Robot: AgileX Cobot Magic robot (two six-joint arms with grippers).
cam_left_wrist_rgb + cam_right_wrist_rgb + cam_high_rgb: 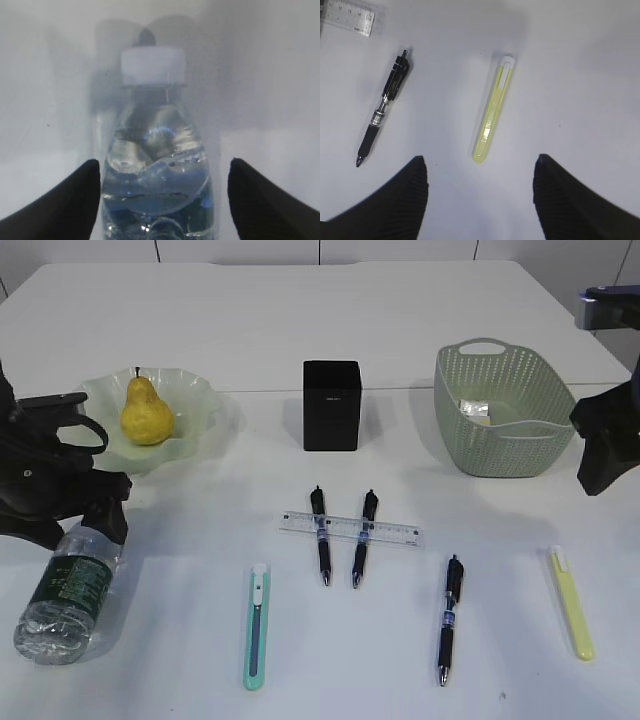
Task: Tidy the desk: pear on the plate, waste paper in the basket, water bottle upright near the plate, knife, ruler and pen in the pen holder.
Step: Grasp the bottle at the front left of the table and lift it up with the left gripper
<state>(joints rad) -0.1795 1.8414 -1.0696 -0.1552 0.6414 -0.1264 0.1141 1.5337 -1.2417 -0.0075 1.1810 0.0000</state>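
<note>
The water bottle (68,590) lies on its side at the desk's (180,660) front left, its cap toward the plate. My left gripper (100,518) is open around its neck end; in the left wrist view the fingers (162,167) flank the bottle (155,135) with a gap on the right. The pear (147,412) sits in the plate (200,390). The waste paper (476,410) lies in the basket (505,440). The ruler (350,529) lies across two pens (321,535) (363,537). My right gripper (592,480) is open and empty above a yellow knife (492,117).
The black pen holder (331,405) stands at mid-desk. A teal knife (257,625) lies front centre-left. A third pen (449,618) lies front right, also in the right wrist view (382,107), with the ruler's end (352,17). The yellow knife (571,602) lies at far right.
</note>
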